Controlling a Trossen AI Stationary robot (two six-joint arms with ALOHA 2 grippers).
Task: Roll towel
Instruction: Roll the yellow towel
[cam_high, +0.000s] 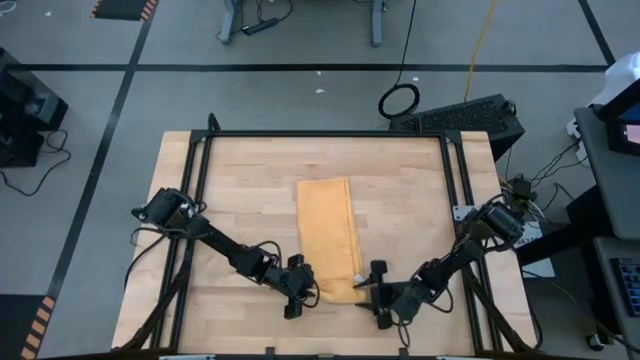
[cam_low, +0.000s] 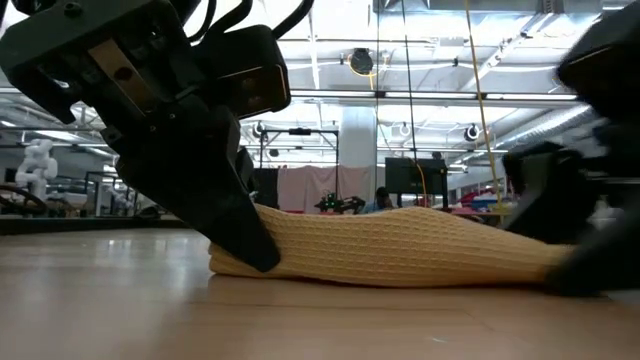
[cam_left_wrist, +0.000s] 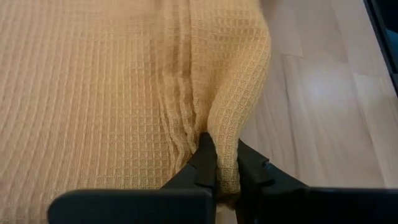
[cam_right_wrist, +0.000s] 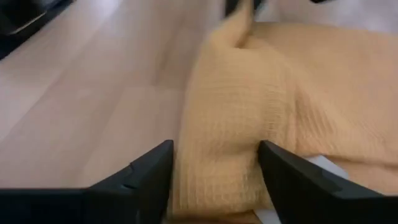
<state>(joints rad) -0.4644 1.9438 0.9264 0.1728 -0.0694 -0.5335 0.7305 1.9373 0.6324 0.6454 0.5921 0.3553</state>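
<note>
- Two end effectors work the near end of the towel (cam_high: 328, 235), which lies folded into a long strip on the wooden surface (cam_high: 230, 190).
- Left end effector (cam_left_wrist: 222, 163) is pinched tight on one near corner, likely anchoring it for rolling.
- Right end effector (cam_right_wrist: 214, 163) straddles the other corner, fingers apart, not yet clamped.
</note>
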